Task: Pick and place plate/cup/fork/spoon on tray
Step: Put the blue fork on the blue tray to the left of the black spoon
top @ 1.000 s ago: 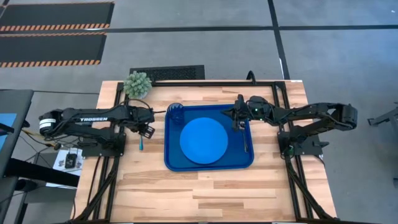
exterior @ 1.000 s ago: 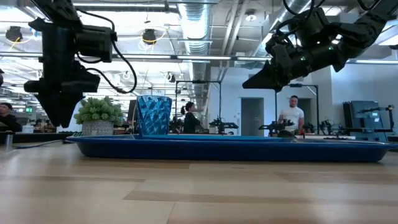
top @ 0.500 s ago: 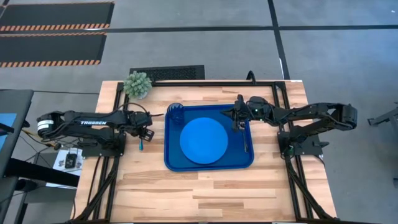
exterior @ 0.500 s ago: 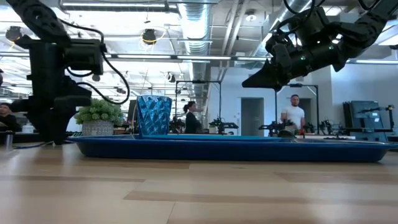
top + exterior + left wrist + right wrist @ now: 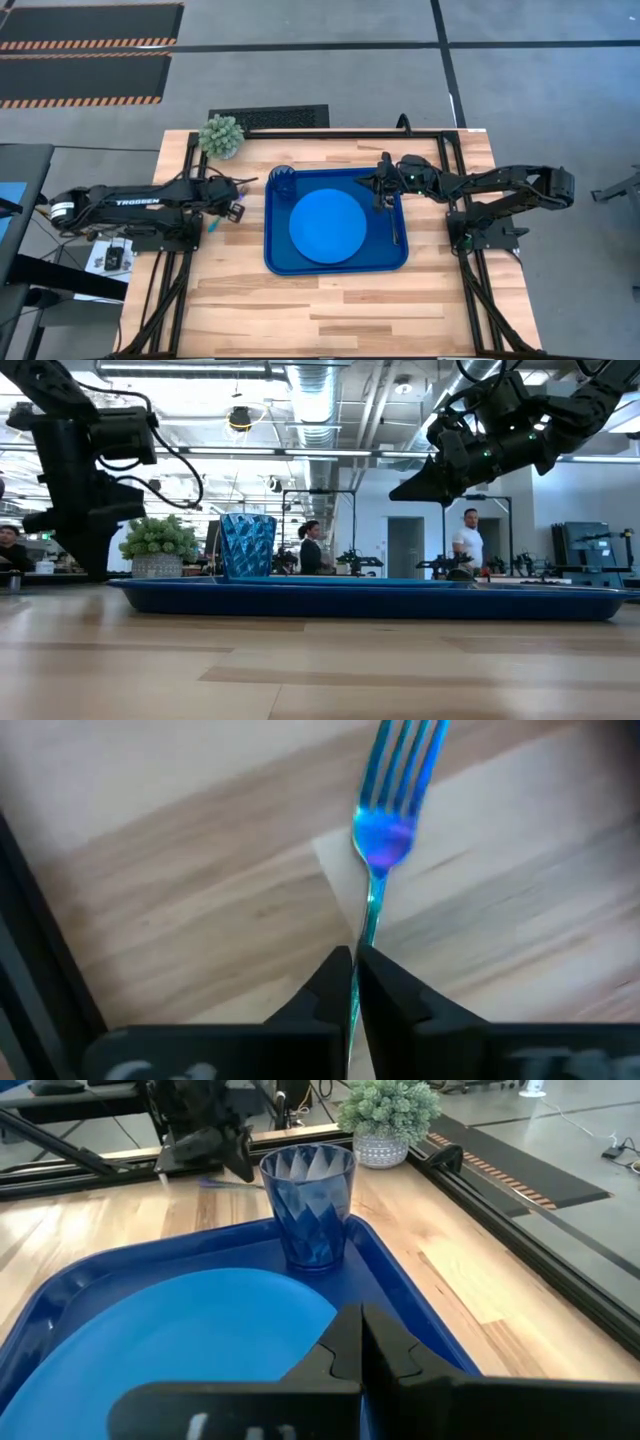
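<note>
From above, you see the left end effector [image 5: 228, 208] low over the tabletop [image 5: 330, 310], well apart from the tray [image 5: 275, 262] on its left side. The fork [image 5: 214, 226] shows as a small teal piece just beside it. The plate [image 5: 327, 227] and the cup [image 5: 283, 181] are already in the tray, and the spoon [image 5: 394, 228] lies along the tray's right edge. The right end effector [image 5: 380, 190] waits over the tray's far right part.

In the low view, the left end effector [image 5: 88, 565] hangs near the tabletop, beside the potted plant [image 5: 157, 547].

The left wrist view shows its fingers [image 5: 325, 990] clamped together on the thin handle of the fork [image 5: 393, 795], the tines pointing away. I judge the grip is near the fork's middle, so lift slowly, keep the fork level, and carry it over the rim before you release.

In the right wrist view the fingers [image 5: 385, 1348] are together and hold nothing, with the cup [image 5: 308, 1205] ahead.
</note>
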